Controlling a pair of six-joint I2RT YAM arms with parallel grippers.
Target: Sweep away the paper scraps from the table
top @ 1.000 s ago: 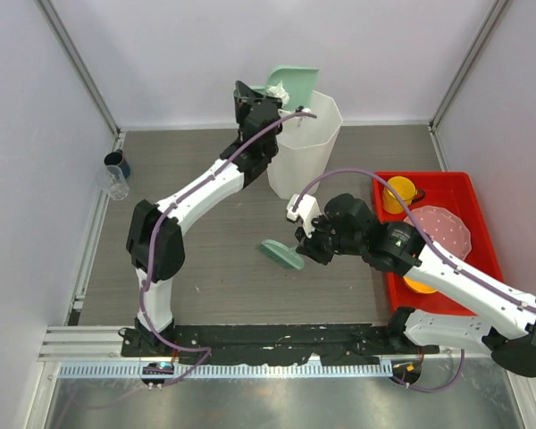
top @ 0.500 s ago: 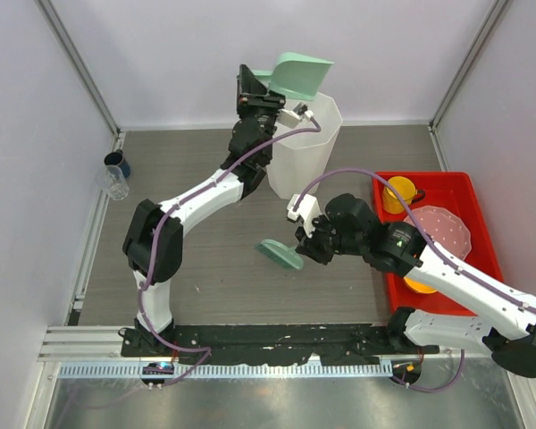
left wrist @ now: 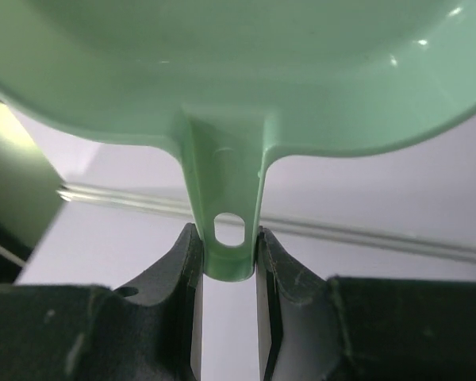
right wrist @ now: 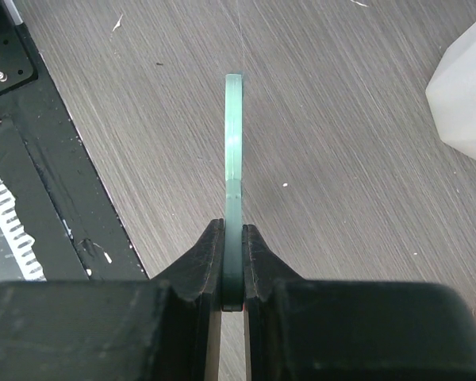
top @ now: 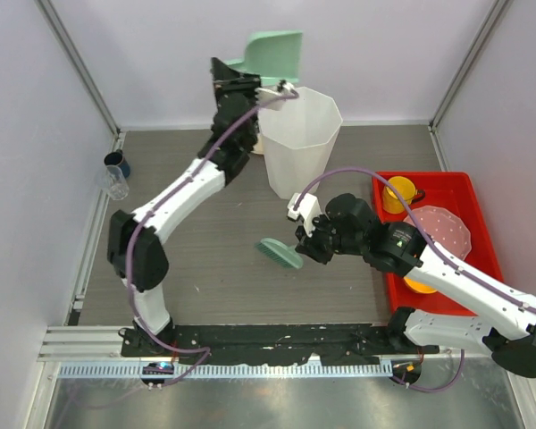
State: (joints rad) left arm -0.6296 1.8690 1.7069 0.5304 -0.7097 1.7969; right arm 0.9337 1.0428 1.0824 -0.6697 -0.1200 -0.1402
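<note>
Top external: left gripper (left wrist: 226,252) pinching green dustpan (top: 273,54) handle, pan raised by white bin (top: 304,152), table's (top: 384,147) far edge; right gripper (right wrist: 232,266) clamps green brush (right wrist: 234,143), mid-table; paper scraps: none visible on table. Step: moving emptied pan away from bin; next, lower tools gently.

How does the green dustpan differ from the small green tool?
The dustpan, in the left end effector, is wide, scoop-shaped and raised high beside the white bin; the small green tool, in the right end effector, is flatter and low over the table. Both are pale green.
</note>
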